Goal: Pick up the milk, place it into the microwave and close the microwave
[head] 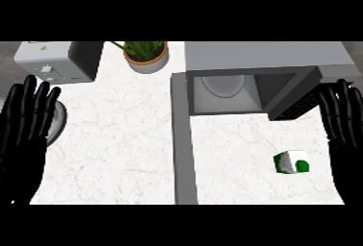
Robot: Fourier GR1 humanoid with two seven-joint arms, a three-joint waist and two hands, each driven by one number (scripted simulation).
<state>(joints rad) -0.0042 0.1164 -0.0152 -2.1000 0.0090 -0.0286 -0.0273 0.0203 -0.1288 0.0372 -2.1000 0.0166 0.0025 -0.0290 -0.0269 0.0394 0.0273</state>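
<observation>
Milk [291, 162] sits on counter [113, 144] at 4 o'clock, below microwave [234, 91], open at 1 to take it. Right hand [347, 144], fingers straight & apart, just beside milk, prob. the picker; left hand [25, 139] rests open at 9.

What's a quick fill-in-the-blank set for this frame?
The microwave door stands ___.
The milk sits nearest the robot's ___ hand.
The pot between the toaster and the microwave holds a ___.
Missing words: open; right; plant.
</observation>
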